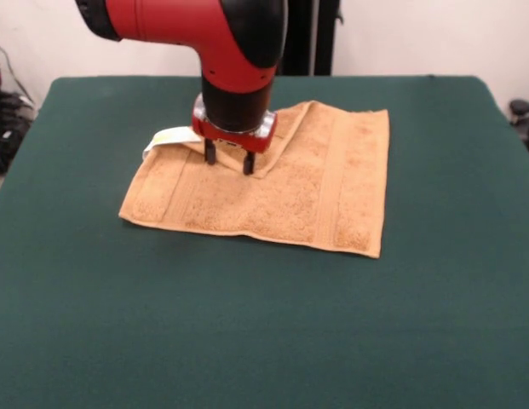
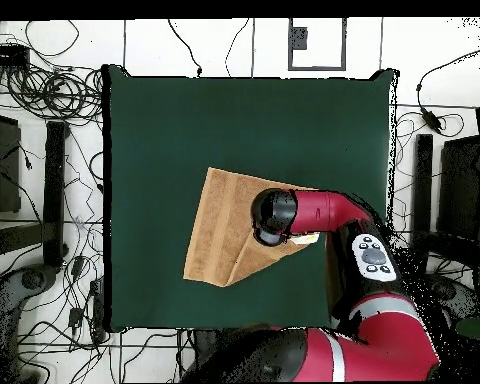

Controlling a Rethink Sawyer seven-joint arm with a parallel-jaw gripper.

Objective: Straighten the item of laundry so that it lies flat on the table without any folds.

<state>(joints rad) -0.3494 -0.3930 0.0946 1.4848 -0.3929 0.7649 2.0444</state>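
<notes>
My jaws (image 1: pixel 229 159) stand wide open, holding nothing, tips down on or just above the towel (image 1: pixel 281 192). The towel lies on the green worktop (image 1: pixel 264 324), nearer the worktop's pedestal edge than the opposite one, roughly midway between the side edges. One corner by my jaws is folded over onto the cloth. A white tag (image 1: pixel 169 139) sticks out beside that fold.

towel's (image 2: pixel 224 235) corner toward the bench's (image 2: pixel 144 150) robot-side edge hidden overhead beneath the arm (image 2: pixel 319 210); tag (image 1: pixel 170 138) markings too small to read.
</notes>
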